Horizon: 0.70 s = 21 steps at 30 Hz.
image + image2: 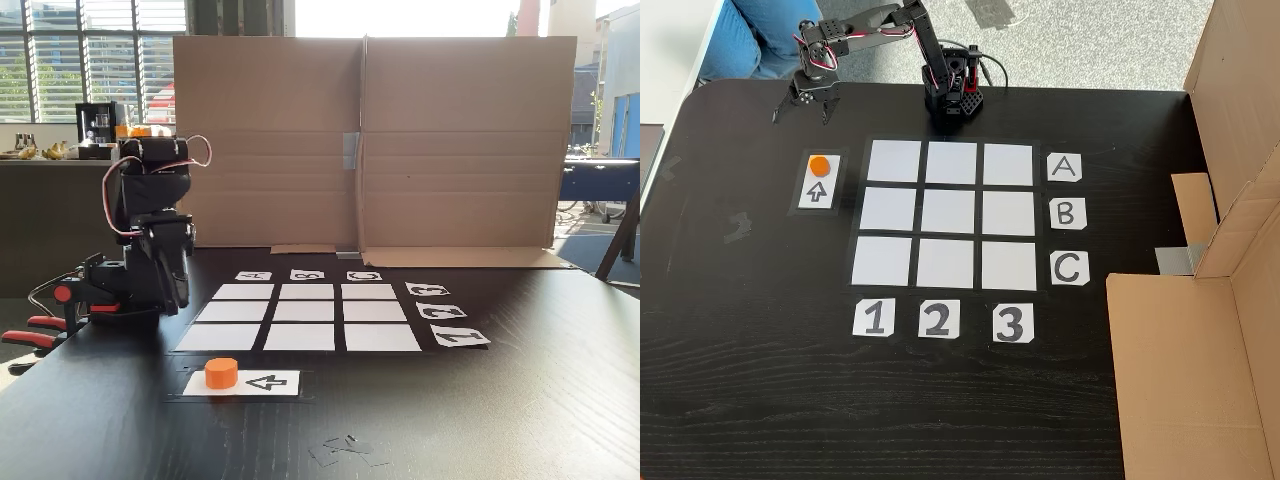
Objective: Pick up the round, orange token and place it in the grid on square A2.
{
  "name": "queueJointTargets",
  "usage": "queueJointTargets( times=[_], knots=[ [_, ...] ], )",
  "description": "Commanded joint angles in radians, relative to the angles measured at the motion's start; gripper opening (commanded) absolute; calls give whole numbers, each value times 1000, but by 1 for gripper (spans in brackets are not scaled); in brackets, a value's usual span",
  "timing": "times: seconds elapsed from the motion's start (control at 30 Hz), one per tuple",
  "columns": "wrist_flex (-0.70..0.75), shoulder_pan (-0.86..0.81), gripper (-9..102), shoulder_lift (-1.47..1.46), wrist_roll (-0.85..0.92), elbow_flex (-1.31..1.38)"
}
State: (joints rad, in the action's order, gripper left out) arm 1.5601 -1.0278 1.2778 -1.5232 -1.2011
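plastic-looking token (819, 165), paper grid (951, 214), cardboard screen (460, 150)

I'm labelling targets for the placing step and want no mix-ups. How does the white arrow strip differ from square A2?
The arrow strip carries a printed black arrow and the orange token; square A2 is plain and bare. The strip lies alone, left of the grid in this fixed view; A2 sits in the row beside the A card, above the 2 card. Both are flat white paper.
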Motion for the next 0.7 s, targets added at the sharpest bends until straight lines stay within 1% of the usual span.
queueJointTargets(
  times=[0.0,0.33,0.67],
  knots=[
    [5,35,50,-15,6,44],
    [3,110,55,-133,-8,46],
    [-2,123,56,-267,-52,123]
  ],
)
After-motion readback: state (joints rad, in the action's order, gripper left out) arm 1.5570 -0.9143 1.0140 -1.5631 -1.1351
